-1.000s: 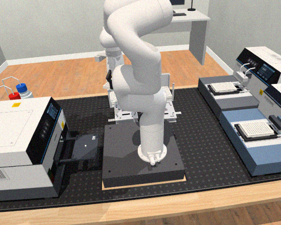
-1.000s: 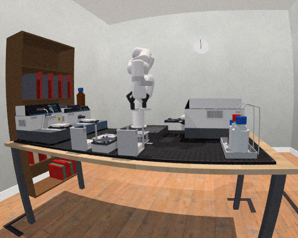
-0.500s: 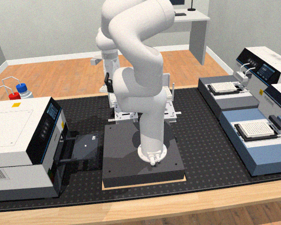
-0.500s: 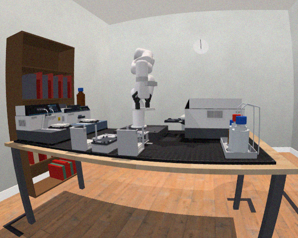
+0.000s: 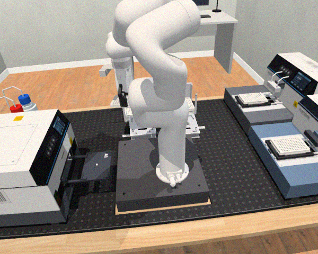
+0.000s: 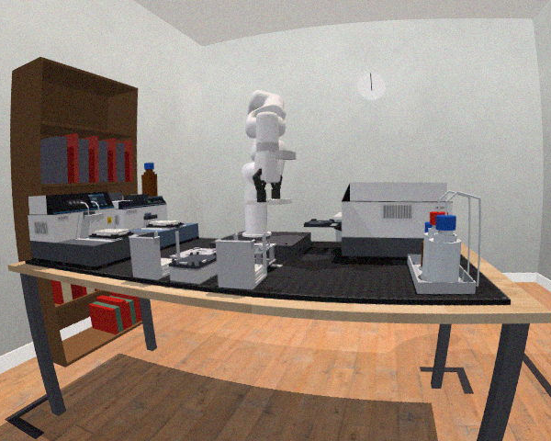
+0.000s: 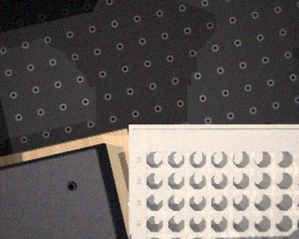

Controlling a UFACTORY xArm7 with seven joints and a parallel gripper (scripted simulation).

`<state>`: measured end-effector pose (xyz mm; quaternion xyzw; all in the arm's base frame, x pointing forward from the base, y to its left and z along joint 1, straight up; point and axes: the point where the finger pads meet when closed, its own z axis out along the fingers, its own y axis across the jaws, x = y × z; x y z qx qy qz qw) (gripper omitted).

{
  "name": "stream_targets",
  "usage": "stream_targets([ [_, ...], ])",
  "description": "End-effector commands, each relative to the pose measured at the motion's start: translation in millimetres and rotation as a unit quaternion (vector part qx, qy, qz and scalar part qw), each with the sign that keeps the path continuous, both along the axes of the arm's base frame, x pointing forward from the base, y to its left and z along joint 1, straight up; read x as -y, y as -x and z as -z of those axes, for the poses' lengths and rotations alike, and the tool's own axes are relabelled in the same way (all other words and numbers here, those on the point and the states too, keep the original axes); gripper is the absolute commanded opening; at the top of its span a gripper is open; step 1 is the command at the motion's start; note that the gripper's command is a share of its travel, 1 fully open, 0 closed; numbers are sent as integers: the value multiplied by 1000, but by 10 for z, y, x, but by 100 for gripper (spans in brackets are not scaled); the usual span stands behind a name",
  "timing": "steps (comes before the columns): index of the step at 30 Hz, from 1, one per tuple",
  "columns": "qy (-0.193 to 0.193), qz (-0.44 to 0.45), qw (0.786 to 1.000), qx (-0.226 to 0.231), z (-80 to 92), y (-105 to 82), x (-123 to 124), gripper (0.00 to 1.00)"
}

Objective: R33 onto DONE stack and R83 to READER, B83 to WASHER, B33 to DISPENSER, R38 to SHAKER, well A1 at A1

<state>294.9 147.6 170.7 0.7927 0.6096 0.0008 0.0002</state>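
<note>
My gripper (image 5: 122,98) is shut on a white well plate (image 7: 219,181) and holds it flat in the air, above the deck just behind the left back corner of the arm's dark base block (image 7: 45,199). The plate's label cannot be read. The gripper (image 6: 267,189) and the held plate (image 6: 271,201) also show in the exterior view, well above the racks. The big white instrument at the left (image 5: 19,161) has its dark tray (image 5: 95,165) pulled out with no plate on it. One white plate sits on the grey instrument (image 5: 253,98), another on the blue instrument (image 5: 289,145).
Two white stack racks (image 6: 145,256) (image 6: 240,263) and a low nest block (image 6: 193,265) stand at the deck edge beyond the arm. A bottle holder with red- and blue-capped bottles (image 6: 439,251) stands beside the big instrument. The arm hides most of the fixtures behind it in the top view.
</note>
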Motion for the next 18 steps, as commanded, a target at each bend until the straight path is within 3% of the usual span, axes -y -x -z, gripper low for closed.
stream_targets([
  [1,-1,-26,1000,2,-13,90,-83,0],
  [11,-1,-73,997,2,-13,301,-246,0],
  [18,-1,-114,994,2,-13,313,-255,0],
])
